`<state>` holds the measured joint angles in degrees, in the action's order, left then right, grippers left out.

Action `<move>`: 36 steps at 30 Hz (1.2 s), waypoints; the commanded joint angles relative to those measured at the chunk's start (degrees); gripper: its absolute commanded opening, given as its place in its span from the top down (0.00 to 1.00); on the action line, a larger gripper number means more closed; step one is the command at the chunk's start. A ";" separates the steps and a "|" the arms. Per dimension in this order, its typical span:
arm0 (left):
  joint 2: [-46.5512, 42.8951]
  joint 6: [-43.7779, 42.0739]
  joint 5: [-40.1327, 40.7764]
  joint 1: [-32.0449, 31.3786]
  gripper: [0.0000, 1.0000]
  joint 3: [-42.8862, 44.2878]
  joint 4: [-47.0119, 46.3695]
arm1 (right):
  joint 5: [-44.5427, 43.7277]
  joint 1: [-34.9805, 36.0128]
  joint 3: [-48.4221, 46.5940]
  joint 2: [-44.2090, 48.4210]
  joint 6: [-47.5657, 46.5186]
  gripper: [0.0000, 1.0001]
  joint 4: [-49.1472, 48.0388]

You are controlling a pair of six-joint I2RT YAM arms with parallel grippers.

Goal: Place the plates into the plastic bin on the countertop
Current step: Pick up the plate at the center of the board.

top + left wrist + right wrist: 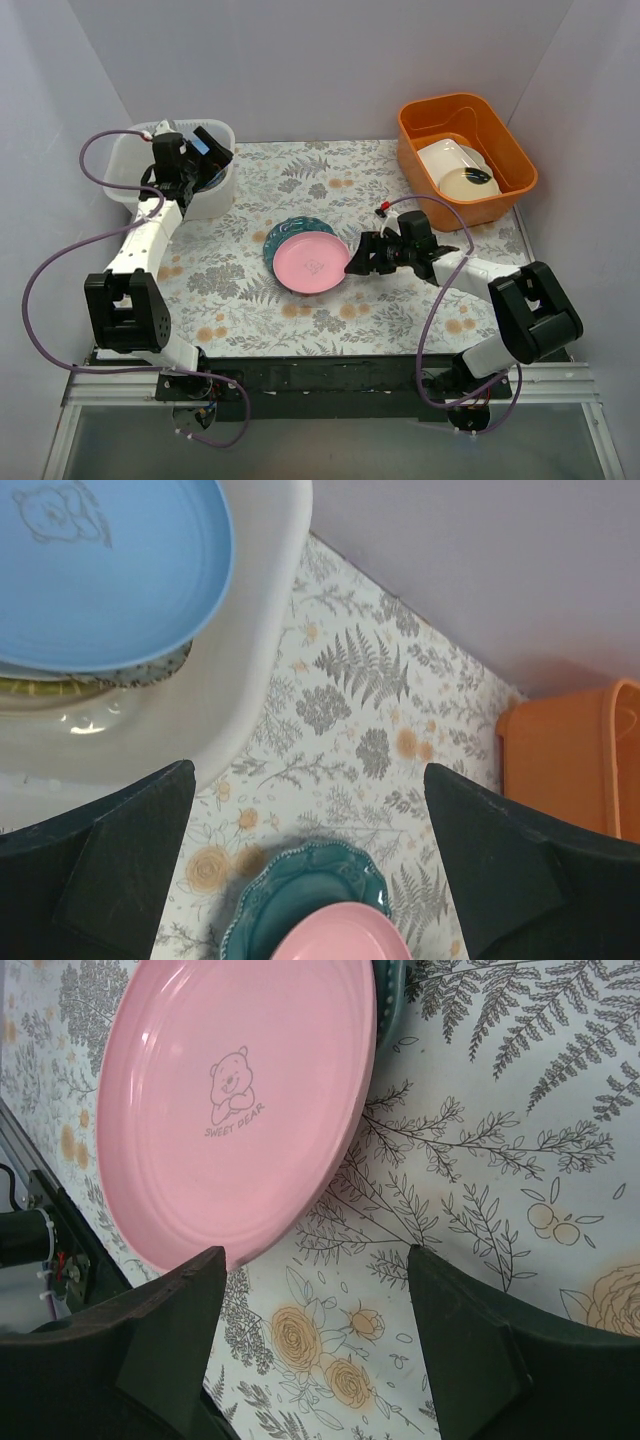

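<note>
While low beside the pink plate [311, 264], right end effector [356, 263] agape, arm outstretched.

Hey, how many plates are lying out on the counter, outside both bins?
2. A pink plate lies mid-counter, resting partly on a teal plate beneath it. Another plate could be hidden under the pink one; the views can't rule that out.

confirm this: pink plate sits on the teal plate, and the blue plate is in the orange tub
No. The blue plate lies in the white plastic bin, not the orange tub, as the left wrist view shows. The pink plate does sit on the teal plate.
</note>
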<state>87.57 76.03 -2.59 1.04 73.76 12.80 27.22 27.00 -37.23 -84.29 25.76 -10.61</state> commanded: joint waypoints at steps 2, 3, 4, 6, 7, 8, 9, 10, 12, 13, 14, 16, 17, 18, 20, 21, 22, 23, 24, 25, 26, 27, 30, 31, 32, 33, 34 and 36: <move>-2.49 -2.02 -5.58 -2.88 0.02 -4.66 -0.84 | 1.08 -0.11 -4.34 -2.98 2.01 0.21 -4.50; -3.19 -2.20 -5.93 -3.84 0.02 -5.28 -1.02 | 0.99 -0.11 -4.77 -3.51 2.19 0.21 -4.77; -3.63 -2.20 -5.85 -4.37 0.02 -5.90 -1.11 | 0.99 -0.11 -5.47 -4.64 2.45 0.22 -4.94; -4.86 -2.38 -6.28 -5.78 0.02 -8.01 -1.72 | 0.99 -0.11 -6.01 -5.70 3.15 0.23 -5.38; -5.30 -2.20 -6.11 -6.22 0.02 -8.80 -1.90 | 1.25 -0.11 -6.53 -7.01 3.33 0.23 -5.73; -5.74 -2.38 -6.20 -6.66 0.02 -9.50 -2.16 | 1.60 -0.11 -6.71 -7.46 3.51 0.24 -5.82; -6.35 -2.29 -6.37 -7.45 0.02 -10.47 -2.25 | 1.69 -0.02 -6.89 -8.08 3.68 0.25 -5.91; -6.53 -2.29 -7.16 -7.72 0.02 -11.00 -2.51 | 1.87 -0.11 -7.15 -9.13 3.77 0.25 -6.09; -6.97 -2.47 -7.52 -8.85 0.02 -12.22 -2.60 | 2.48 -0.11 -7.50 -10.01 3.95 0.28 -6.09; -7.24 -2.55 -7.69 -9.12 0.02 -12.49 -2.60 | 2.83 -0.11 -7.68 -10.54 4.04 0.30 -6.17; -7.24 -2.81 -8.22 -9.39 0.02 -12.67 -2.51 | 3.18 -0.11 -7.94 -10.89 4.04 0.33 -6.35; -7.06 -2.90 -8.74 -10.00 0.02 -13.37 -2.16 | 3.27 -0.11 -8.29 -11.51 4.04 0.35 -6.35; -6.98 -3.17 -9.70 -10.18 0.02 -13.64 -2.25 | 3.45 -0.11 -8.64 -11.77 4.04 0.37 -6.26; -6.80 -3.26 -10.24 -10.53 0.02 -14.42 -2.69 | 3.54 -0.11 -8.82 -12.03 3.95 0.38 -6.26; -5.75 -3.26 -11.90 -10.79 0.02 -14.69 -2.87 | 4.24 -0.11 -9.26 -12.65 3.95 0.44 -6.44; -5.40 -3.17 -12.43 -11.06 0.02 -14.78 -2.78 | 4.50 -0.11 -9.35 -12.83 3.86 0.48 -6.61; -5.04 -2.99 -12.70 -11.23 0.02 -15.04 -2.69 | 4.85 -0.11 -9.35 -13.18 4.03 0.53 -6.88; -4.69 -2.91 -12.88 -11.32 0.02 -15.39 -2.78 | 5.47 -0.11 -9.44 -13.35 4.21 0.69 -7.14; -4.60 -2.82 -12.97 -11.67 0.02 -15.66 -2.86 | 5.65 -0.11 -9.44 -13.53 4.30 0.76 -7.58; -4.60 -2.64 -12.97 -11.76 0.02 -16.27 -2.87 | 6.00 -0.11 -9.52 -13.79 4.47 0.82 -7.76; -4.95 -2.55 -12.79 -12.02 0.02 -16.62 -2.87 | 6.35 -0.11 -9.61 -13.88 4.39 0.91 -7.84; -5.30 -2.29 -12.62 -12.02 0.02 -16.98 -2.87 | 6.44 -0.11 -9.70 -14.06 4.30 0.94 -7.85; -6.53 -2.20 -12.27 -12.02 0.02 -18.03 -2.52 | 6.62 -0.11 -9.70 -14.23 4.21 0.99 -8.02; -6.80 -2.20 -12.26 -12.11 0.02 -18.12 -2.43 | 6.70 -0.11 -9.70 -14.15 4.39 0.99 -8.02; -7.15 -2.20 -12.70 -12.03 0.02 -18.47 -2.25 | 6.70 -0.11 -9.70 -14.06 4.39 0.99 -8.11; -7.58 -2.11 -13.05 -12.11 0.02 -18.56 -2.25 | 6.62 -0.11 -9.70 -14.06 4.30 0.99 -8.11; -7.76 -2.11 -14.10 -12.11 0.02 -18.73 -2.34 | 6.62 -0.11 -9.70 -13.97 4.39 0.99 -8.02; -8.20 -2.11 -14.98 -12.20 0.02 -19.18 -2.43 | 6.09 -0.11 -9.53 -13.45 4.30 0.99 -7.93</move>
<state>83.29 73.95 -15.07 -10.90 55.46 10.48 31.92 27.03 -44.86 -98.39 29.82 -15.73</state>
